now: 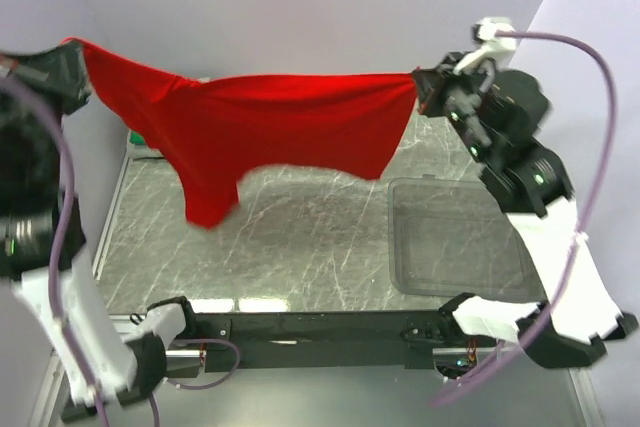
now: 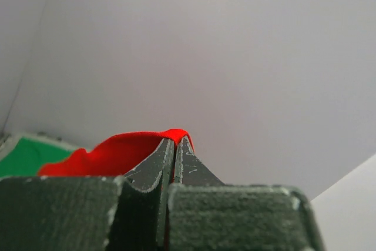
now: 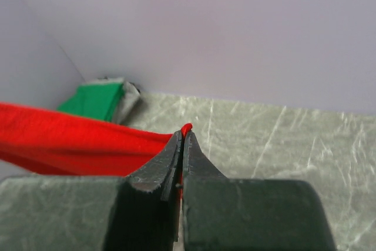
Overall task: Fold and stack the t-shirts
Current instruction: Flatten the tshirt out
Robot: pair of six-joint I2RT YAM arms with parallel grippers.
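In midair, red t-shirt (image 1: 290, 122) — pinched, left gripper (image 2: 176, 143) to right gripper (image 3: 183, 138)

- Top view: bright, even light, probably from overhead; pale glare streaks lie along the near edge of the desk (image 1: 300, 304).
- The red shirt (image 1: 290, 127) is strongly saturated, so its folds read weakly.
- The arms look soft and smeared at the frame's sides.
- Wrist views: the left hand (image 2: 174, 140) and right hand (image 3: 183, 134) sit close to the lens and are blurred; the green shirt (image 2: 26, 157) is out of focus.
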